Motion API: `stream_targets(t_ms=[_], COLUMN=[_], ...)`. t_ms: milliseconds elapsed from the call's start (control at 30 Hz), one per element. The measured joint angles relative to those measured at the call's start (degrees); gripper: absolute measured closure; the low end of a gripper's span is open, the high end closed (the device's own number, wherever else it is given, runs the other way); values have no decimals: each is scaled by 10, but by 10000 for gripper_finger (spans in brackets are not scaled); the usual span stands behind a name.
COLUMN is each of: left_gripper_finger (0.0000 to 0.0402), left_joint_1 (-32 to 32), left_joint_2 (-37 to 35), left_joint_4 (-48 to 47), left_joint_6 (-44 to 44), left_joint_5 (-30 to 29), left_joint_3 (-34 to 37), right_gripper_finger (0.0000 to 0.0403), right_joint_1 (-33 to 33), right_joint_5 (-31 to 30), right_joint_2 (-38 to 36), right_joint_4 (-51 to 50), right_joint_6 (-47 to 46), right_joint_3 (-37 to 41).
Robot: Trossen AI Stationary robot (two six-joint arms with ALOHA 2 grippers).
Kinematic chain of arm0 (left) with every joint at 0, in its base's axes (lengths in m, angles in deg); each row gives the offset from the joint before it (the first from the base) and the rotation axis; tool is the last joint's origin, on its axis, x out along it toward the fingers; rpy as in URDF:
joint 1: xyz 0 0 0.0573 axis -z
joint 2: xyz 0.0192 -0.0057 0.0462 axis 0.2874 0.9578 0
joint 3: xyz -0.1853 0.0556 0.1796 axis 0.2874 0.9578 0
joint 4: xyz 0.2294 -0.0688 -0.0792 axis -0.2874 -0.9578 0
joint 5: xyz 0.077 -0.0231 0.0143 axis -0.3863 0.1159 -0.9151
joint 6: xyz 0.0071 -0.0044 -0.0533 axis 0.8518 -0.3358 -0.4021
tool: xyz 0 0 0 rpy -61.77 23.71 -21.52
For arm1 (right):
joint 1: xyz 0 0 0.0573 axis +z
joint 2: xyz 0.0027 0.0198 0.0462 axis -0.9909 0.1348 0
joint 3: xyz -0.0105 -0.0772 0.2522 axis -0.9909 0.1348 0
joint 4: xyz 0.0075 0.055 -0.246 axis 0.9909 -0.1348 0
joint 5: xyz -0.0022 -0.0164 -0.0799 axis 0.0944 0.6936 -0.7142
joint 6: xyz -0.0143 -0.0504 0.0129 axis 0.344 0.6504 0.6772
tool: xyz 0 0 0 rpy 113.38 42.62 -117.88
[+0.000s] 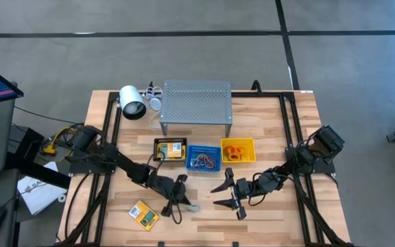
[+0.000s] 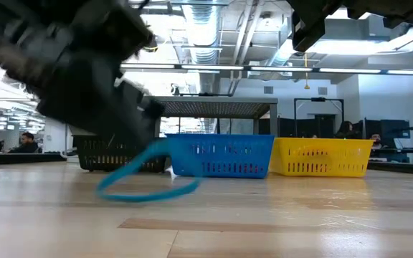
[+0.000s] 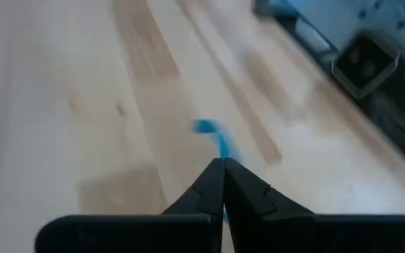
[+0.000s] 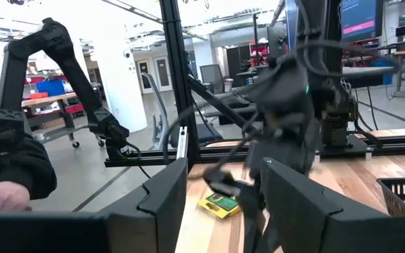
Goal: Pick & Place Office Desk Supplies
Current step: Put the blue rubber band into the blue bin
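A thin blue band loop (image 2: 145,188) hangs from my left gripper (image 3: 223,167), which is shut on it near the middle of the table's front (image 1: 182,195). My right gripper (image 1: 228,195) stands open just to the right of it, with nothing between its fingers (image 4: 223,193). A yellow-and-green pack (image 1: 143,214) lies flat on the table near the front left. A black basket (image 1: 170,149), a blue basket (image 1: 204,158) and a yellow basket (image 1: 238,150) stand in a row behind the grippers, each with small items in it. My left gripper pinches one end of the blue band (image 3: 220,151) between its two shut fingertips. The fingers slant down toward the table. The band's held end (image 2: 156,149) is raised, and the rest of the loop (image 2: 120,192) droops slack onto the tabletop.
A grey perforated shelf (image 1: 196,103) stands at the back of the table, with a white cylindrical lamp-like object (image 1: 132,101) lying to its left. Bare wood (image 1: 273,219) lies along the front right.
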Motion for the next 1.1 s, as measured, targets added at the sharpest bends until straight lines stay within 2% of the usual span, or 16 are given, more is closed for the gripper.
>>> stream_targets(t_ms=[267,567,867,1100], left_gripper_finger=[401,401,401,401], left_joint_1=[-2,-2,-2,-9], left_joint_2=[-88,-169,-193,-194], left_joint_4=[-59,-86,-89,-88], left_joint_6=[18,85,120,120], left_joint_5=[-21,-115,-190,-212], left_joint_3=[0,-1,-2,-2], right_gripper_finger=[225,225,225,225], right_joint_1=[0,-29,-50,-57], right_joint_5=[0,-4,-3,-4], right_joint_2=[0,0,0,0], right_joint_4=[-6,-45,-116,-178], right_joint_6=[-27,-118,-139,-163], right_joint_3=[0,-8,-41,-65])
